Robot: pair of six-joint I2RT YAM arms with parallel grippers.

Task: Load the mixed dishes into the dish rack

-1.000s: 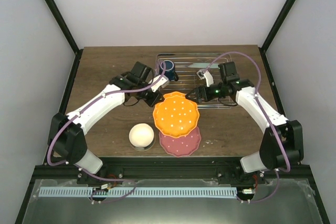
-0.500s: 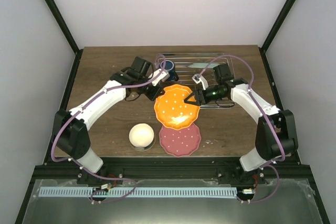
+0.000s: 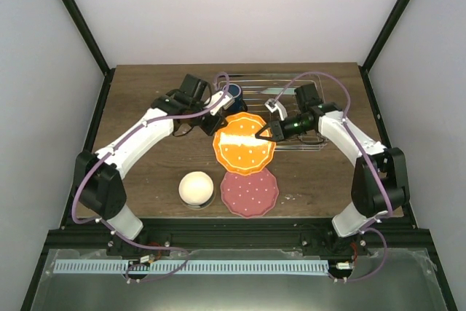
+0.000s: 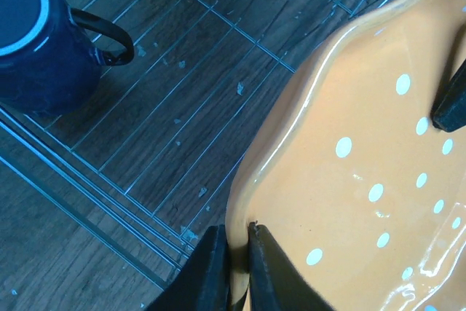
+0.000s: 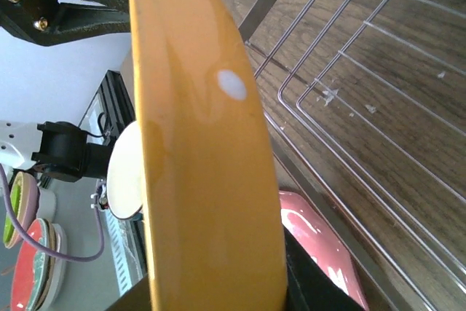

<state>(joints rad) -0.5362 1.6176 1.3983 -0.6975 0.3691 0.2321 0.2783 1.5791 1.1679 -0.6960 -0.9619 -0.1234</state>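
Dark wooden tabletop (image 3: 138,114) is carrying the chrome dish rack (image 3: 295,94), the dark blue mug (image 3: 234,95) sitting inside. Over its near-left corner, the orange dotted plate (image 3: 244,149) is hanging tilted, the left gripper (image 4: 233,244) pinching its rim, the right gripper (image 3: 260,135) clamping the opposite edge.

This looks like a robot test cell in a lab rather than a kitchen. A wood-grain desk (image 3: 145,180) is boxed in by plain white panels (image 3: 233,12) and black frame posts (image 3: 76,20). Two white arms, left (image 3: 138,141) and right (image 3: 342,132), are bolted to a black metal rail (image 3: 233,226) at the near edge, with purple cables (image 3: 314,73) looped along them.
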